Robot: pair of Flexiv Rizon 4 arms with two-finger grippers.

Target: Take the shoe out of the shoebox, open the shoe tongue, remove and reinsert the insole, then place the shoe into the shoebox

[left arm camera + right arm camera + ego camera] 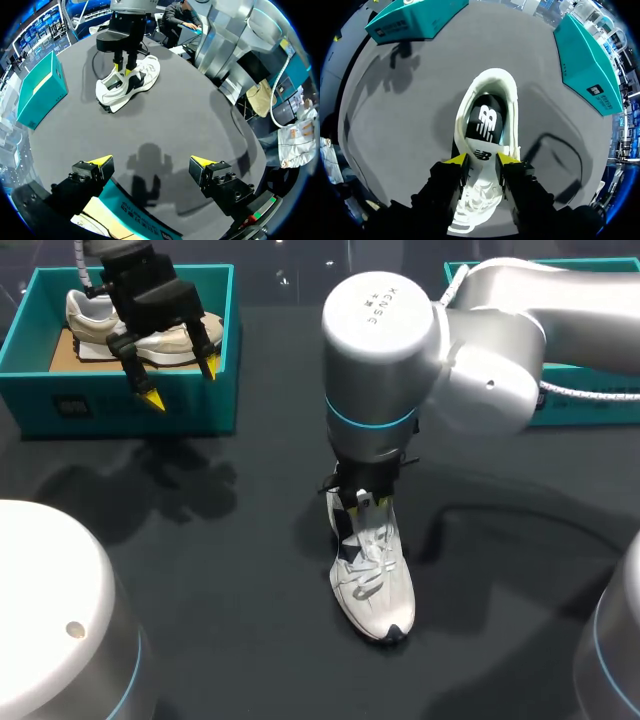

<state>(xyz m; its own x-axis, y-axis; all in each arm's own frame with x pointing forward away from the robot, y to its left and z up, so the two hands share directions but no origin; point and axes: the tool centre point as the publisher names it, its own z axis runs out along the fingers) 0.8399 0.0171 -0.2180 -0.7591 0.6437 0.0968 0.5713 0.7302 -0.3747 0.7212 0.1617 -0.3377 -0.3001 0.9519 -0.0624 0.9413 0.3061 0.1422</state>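
In the head view, the left claw (180, 383) hangs over the first shoebox (130, 405), its fingers wide apart and holding nothing. A beige shoe (90, 310) lies inside this box. The white shoe (375, 580) stands upright on the dark counter (220, 570), near its middle. The right claw (365, 502) is down at the shoe's opening. The second shoebox (590, 408) is at the far right, partly hidden by the right arm.

In the left wrist view, the left claw (151, 161) is spread wide above the first shoebox (140, 215). Well ahead of it the right claw (122, 70) reaches into the white shoe (132, 85).

In the right wrist view, the right claw (481, 159) is narrow, and its tips press the tongue (481, 152) from two sides (as far as I can see). Just ahead of the tongue, the black insole (485, 122) lies inside the white shoe (465, 100).
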